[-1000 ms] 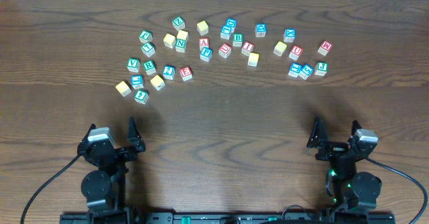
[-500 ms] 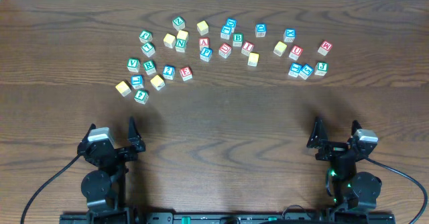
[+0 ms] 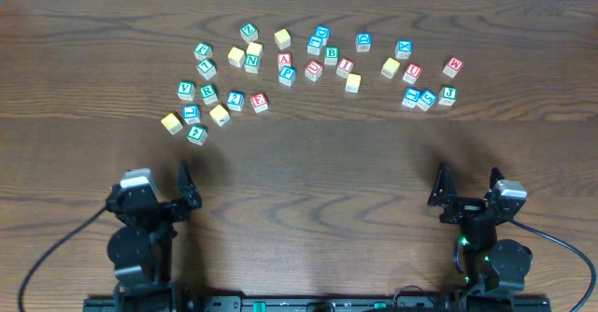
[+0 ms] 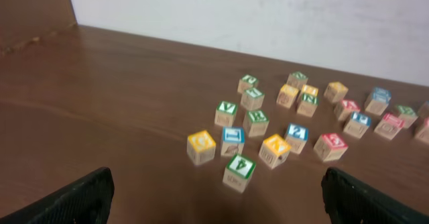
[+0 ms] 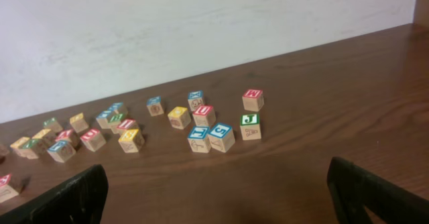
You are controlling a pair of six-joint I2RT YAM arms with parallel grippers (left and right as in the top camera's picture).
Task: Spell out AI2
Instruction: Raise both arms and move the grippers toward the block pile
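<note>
Lettered wooden blocks lie scattered across the far half of the table. Among them are a red A block [image 3: 284, 59], a red I block [image 3: 345, 66] and a blue 2 block [image 3: 235, 99]. The 2 block also shows in the left wrist view [image 4: 296, 136]. My left gripper [image 3: 154, 189] is open and empty at the near left, well short of the blocks; in its wrist view [image 4: 214, 204] the nearest block is a green one [image 4: 239, 170]. My right gripper [image 3: 467, 186] is open and empty at the near right, also seen in its wrist view [image 5: 214, 197].
The left cluster holds green, yellow and blue blocks [image 3: 192, 113]. The right cluster holds blue, red and green blocks [image 3: 425, 98], also in the right wrist view [image 5: 220, 136]. A white wall [image 5: 201, 29] runs behind the table's far edge.
The left arm has shifted slightly at its base position. The right arm and the blocks have not moved.
</note>
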